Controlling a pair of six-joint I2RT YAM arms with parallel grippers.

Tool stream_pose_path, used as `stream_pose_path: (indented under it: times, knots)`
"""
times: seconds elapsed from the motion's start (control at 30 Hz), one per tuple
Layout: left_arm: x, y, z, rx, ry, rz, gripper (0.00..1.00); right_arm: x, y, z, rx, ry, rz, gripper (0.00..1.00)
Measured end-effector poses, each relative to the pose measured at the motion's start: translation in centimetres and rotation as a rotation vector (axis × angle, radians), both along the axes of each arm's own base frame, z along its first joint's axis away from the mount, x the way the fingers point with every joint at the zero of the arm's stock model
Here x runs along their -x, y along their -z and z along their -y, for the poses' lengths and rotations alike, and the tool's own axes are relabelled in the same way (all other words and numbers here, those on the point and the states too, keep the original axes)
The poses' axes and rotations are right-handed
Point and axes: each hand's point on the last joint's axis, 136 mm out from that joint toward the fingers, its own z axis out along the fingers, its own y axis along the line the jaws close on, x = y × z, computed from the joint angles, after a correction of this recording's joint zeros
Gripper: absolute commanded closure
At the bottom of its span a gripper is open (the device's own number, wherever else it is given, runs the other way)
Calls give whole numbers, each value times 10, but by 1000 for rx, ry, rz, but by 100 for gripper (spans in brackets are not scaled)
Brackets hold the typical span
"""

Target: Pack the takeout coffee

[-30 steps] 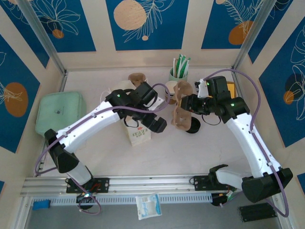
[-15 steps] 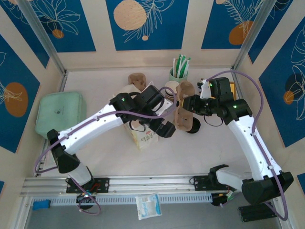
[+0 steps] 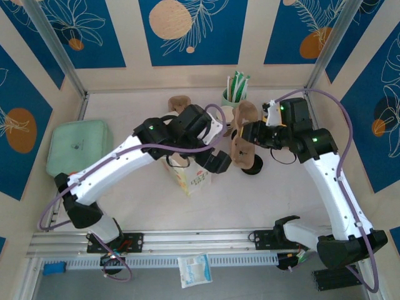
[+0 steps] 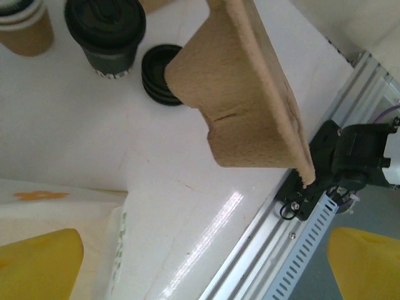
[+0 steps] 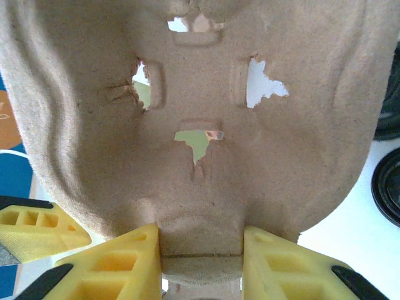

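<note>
takeout coffee (image 4: 105, 31) untouched; right end effector (image 5: 201, 259) clamps carrier (image 5: 200, 94); left end effector (image 4: 201, 259) wide open.

White bench (image 3: 262, 200). Mint green pouch (image 3: 78, 147) at left edge. White paper bag (image 3: 194, 178) near centre. Green cup (image 3: 233, 95) with sticks at back. Black-lidded coffee cup (image 4: 106, 31) just beside stack of loose black lids (image 4: 159, 72); lidless brown cups (image 4: 22, 25) near.

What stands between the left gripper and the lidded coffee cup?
Nothing directly: bare table separates the left gripper and lidded cup. The cardboard carrier in the right gripper hangs close beside that path.
</note>
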Motion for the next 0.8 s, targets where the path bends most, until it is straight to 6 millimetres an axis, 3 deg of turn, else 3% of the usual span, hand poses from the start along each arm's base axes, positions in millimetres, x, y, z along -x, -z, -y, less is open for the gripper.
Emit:
stream_pose_path:
  times: [0.23, 0.37, 0.57, 0.7, 0.8]
  knots:
    - [-9, -52, -41, 77, -109, 148, 0, 8, -54, -4, -37, -22, 108, 68]
    - [-22, -74, -83, 123, -241, 221, 1, 17, -89, -15, -59, -69, 177, 68]
    - [-40, -83, -162, 168, -496, 290, 1, 28, -127, -53, -70, -187, 246, 68]
    - [-46, -80, -210, 193, -656, 314, 1, 31, -139, -83, -61, -258, 259, 68]
    - [-50, -67, -232, 196, -741, 300, 1, 29, -142, -105, -49, -301, 264, 68]
